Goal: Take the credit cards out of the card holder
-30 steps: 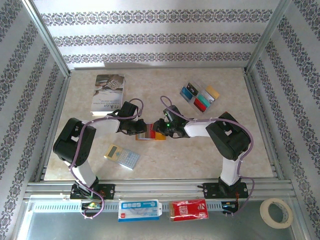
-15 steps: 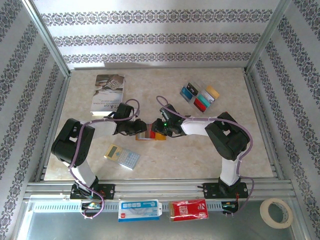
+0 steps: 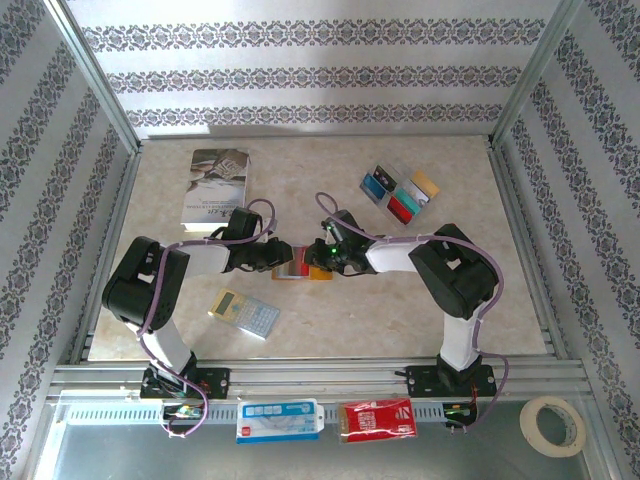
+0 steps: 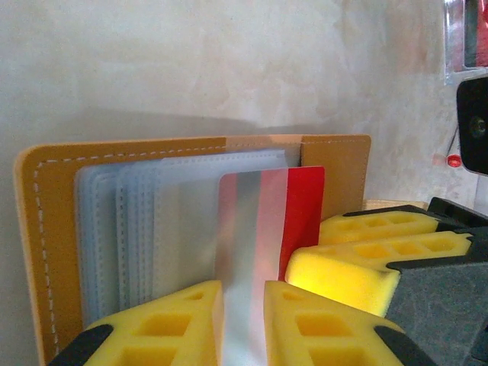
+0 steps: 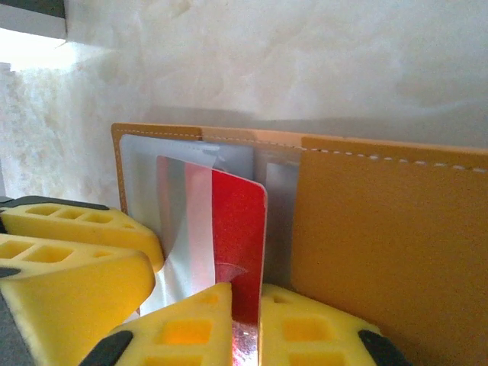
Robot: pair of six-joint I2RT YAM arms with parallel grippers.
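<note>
At the centre of the overhead view, between the two arm tips, the card holder [image 3: 322, 272] lies open, one red and silver card [image 4: 267, 229] poking from its cloudy sleeves [image 4: 130, 229]. I judge the card light, thin, springy and slick; it already bows in the right wrist view. I'd take it by the free short end and draw it straight along the sleeve, with the light holder pinned. My right claw [image 5: 245, 301] looks pinched shut on that end. My left claw [image 4: 242, 293] is nearly closed around the same strip, but I cannot tell whether it grips card or sleeve. Yellow pads hide the card's near end, and the sleeves are too milky to count what remains. A clear plastic case of coloured pieces sits upper right.
</note>
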